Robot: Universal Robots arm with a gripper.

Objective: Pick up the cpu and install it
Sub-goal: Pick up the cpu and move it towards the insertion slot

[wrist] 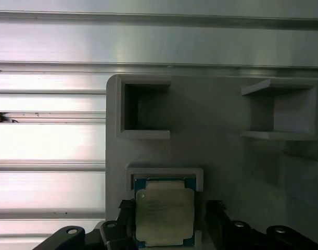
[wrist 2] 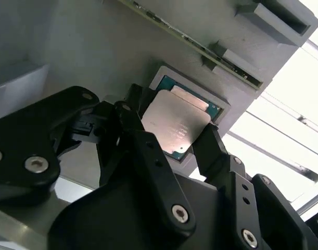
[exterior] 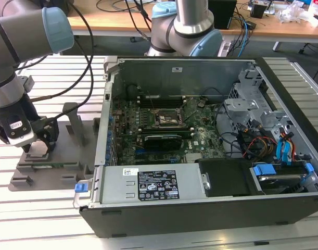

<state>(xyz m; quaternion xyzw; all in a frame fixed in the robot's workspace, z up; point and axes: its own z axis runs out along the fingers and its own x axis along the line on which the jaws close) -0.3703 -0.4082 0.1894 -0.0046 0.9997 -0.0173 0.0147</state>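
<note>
1. The gripper [wrist 2: 172,126] has its two black fingers [wrist 2: 131,117] apart, one on each side of the cpu. In the first wrist view a narrow gap shows between one finger and the cpu's edge, so it is not clamped on anything.
2. The cpu [wrist: 165,216] lies flat between the fingertips, with its silver top facing the gripper. It sits in a shallow pale recess [wrist: 165,173] of a grey holder [wrist: 221,172].
3. The raised rim of the recess runs close around the cpu, and the fingers stand just outside that rim. That leaves little room on either side.
4. Beyond the fingertips, the holder has two open square pockets [wrist: 145,107], both well apart from the cpu. The second wrist view adds a thin circuit strip [wrist 2: 200,49] set on edge in a long slot, further out on the holder.
5. Past the holder's edge lies the slatted metal worktop [wrist: 44,140], bare beside the gripper.
6. In the exterior view the arm [exterior: 13,62] reaches down, with the gripper low on the holder. Upright grey fins [exterior: 75,122] stand just beside it, towards the exterior view's right.
7. Further that way, well apart from the gripper, sits the open computer case [exterior: 200,208]. Its metal side wall [exterior: 104,130] rises between the holder and the green board inside, where the black socket frame [exterior: 166,119] lies.
</note>
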